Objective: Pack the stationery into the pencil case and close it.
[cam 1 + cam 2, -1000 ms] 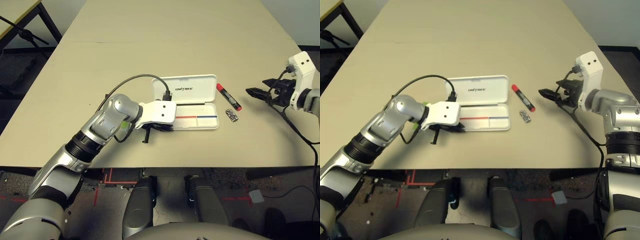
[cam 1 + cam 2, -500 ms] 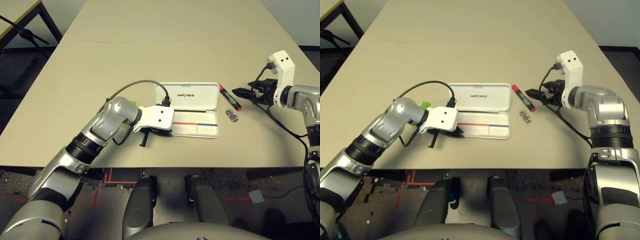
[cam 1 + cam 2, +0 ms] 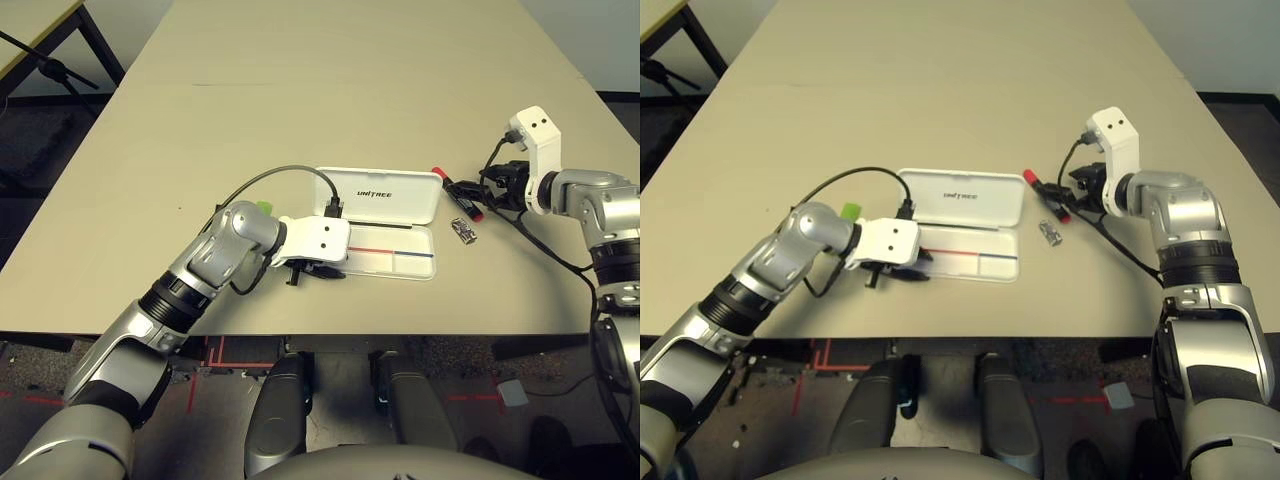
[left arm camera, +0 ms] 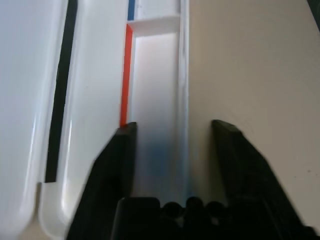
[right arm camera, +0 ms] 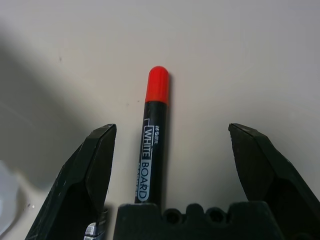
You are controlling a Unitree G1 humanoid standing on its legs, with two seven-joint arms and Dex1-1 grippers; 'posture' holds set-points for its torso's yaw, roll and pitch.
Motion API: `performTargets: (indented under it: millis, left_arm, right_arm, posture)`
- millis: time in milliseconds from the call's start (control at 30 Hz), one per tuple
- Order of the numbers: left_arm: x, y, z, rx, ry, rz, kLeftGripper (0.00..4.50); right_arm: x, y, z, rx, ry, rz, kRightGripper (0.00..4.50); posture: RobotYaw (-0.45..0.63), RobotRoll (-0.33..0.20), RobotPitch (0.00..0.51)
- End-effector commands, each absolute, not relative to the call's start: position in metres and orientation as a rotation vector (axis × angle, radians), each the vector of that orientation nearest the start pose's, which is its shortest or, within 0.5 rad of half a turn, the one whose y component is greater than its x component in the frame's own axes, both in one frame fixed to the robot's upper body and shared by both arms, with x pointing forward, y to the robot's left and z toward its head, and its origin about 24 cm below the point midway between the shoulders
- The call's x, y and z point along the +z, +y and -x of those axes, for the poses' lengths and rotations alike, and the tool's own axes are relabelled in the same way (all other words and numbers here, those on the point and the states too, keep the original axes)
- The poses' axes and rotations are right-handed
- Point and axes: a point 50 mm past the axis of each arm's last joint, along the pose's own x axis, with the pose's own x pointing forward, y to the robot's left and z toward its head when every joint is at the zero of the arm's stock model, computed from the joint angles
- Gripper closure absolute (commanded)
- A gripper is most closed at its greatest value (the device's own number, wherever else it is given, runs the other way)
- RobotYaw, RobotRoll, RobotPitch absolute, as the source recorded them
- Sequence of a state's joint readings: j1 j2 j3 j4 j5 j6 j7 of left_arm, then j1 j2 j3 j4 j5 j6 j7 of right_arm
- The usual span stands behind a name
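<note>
Right gripper (image 5: 170, 135) is spread wide with its 2 black fingers (image 5: 85, 170) apart on either side of the red marker (image 5: 152, 137), not touching it as far as I can see. The marker lies flat on the table (image 3: 330, 90) between them, red cap end pointing away from the wrist, and you can read "WHITE BOARD" on the dark barrel. From the head camera the marker (image 3: 458, 194) sits just off the right end of the pencil case (image 3: 385, 222), angled a bit, with the gripper right over its middle.

A little nearer the robot than the marker is the small silver clip (image 3: 463, 231), lying loose on the table, close to the case's right edge but not touching it.

Left gripper (image 4: 172, 140) is open too, its 2 fingers straddling the near long wall of the case's bottom tray at the tray's left end. 1 finger (image 4: 112, 165) sits inside the tray, the other outside over the table.

The case lies open, lid (image 3: 383, 194) folded back flat with the UNITREE lettering facing up, and the tray has a red and blue stripe along it. The green bar (image 3: 264, 205) is mostly hidden behind the left forearm, just a bit of green poking out left of the case, on the table
</note>
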State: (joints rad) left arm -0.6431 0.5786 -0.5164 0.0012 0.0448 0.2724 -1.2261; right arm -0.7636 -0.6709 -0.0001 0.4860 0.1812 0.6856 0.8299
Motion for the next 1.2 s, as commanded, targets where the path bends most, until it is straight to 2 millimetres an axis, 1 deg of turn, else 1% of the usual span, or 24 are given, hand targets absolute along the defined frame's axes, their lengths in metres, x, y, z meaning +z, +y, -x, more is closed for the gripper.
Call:
performTargets:
  millis: [33,67,233,433,600,733,800,867,900,1000,1067,1133,1200]
  left_arm:
    - [0.127,0.104,-0.282,-1.507,0.332,-0.859,0.23]
    - [0.130,0.104,-0.280,-1.510,0.331,-0.858,0.05]
    - [0.146,0.106,-0.271,-1.476,0.358,-0.789,0.05]
    - [0.163,0.110,-0.267,-1.439,0.358,-0.721,0.05]
    - [0.178,0.119,-0.262,-1.424,0.358,-0.658,0.05]
    - [0.187,0.132,-0.266,-1.368,0.364,-0.644,0.05]
    - [0.189,0.138,-0.268,-1.341,0.369,-0.646,0.00]
    - [0.190,0.143,-0.268,-1.330,0.374,-0.642,0.00]
    - [0.190,0.144,-0.268,-1.328,0.377,-0.636,0.00]
    - [0.192,0.151,-0.266,-1.328,0.380,-0.612,0.00]
    - [0.193,0.154,-0.267,-1.325,0.379,-0.607,0.00]
    - [0.193,0.155,-0.267,-1.336,0.359,-0.602,0.00]
    - [0.193,0.157,-0.267,-1.348,0.346,-0.592,0.00]
  right_arm:
    - [0.153,-0.254,-0.352,0.535,0.489,0.179,0.00]
    - [0.153,-0.254,-0.353,0.536,0.493,0.179,0.00]
    - [0.149,-0.252,-0.355,0.540,0.530,0.195,0.00]
    - [0.144,-0.251,-0.360,0.531,0.586,0.217,0.00]
    - [0.137,-0.249,-0.363,0.537,0.640,0.236,0.00]
    - [0.132,-0.249,-0.365,0.535,0.677,0.259,0.00]
    - [0.130,-0.249,-0.365,0.537,0.689,0.258,0.40]
    - [0.130,-0.249,-0.365,0.543,0.696,0.260,0.93]
    - [0.130,-0.249,-0.365,0.546,0.698,0.261,1.38]
    - [0.131,-0.248,-0.366,0.555,0.702,0.267,2.41]
    - [0.132,-0.248,-0.366,0.561,0.703,0.271,3.28]
    - [0.134,-0.250,-0.366,0.566,0.702,0.276,3.96]
    - [0.138,-0.252,-0.365,0.570,0.697,0.285,3.99]
  posture:
    - [0.10,0.000,0.186]
    - [0.10,0.000,0.186]
    - [0.12,0.000,0.186]
    - [0.15,0.000,0.183]
    - [0.16,0.000,0.182]
    - [0.17,0.000,0.180]
    - [0.18,0.000,0.179]
    - [0.19,0.000,0.178]
    - [0.19,0.000,0.178]
    - [0.19,0.000,0.177]
    - [0.19,0.000,0.176]
    - [0.19,0.000,0.175]
    - [0.19,0.000,0.175]
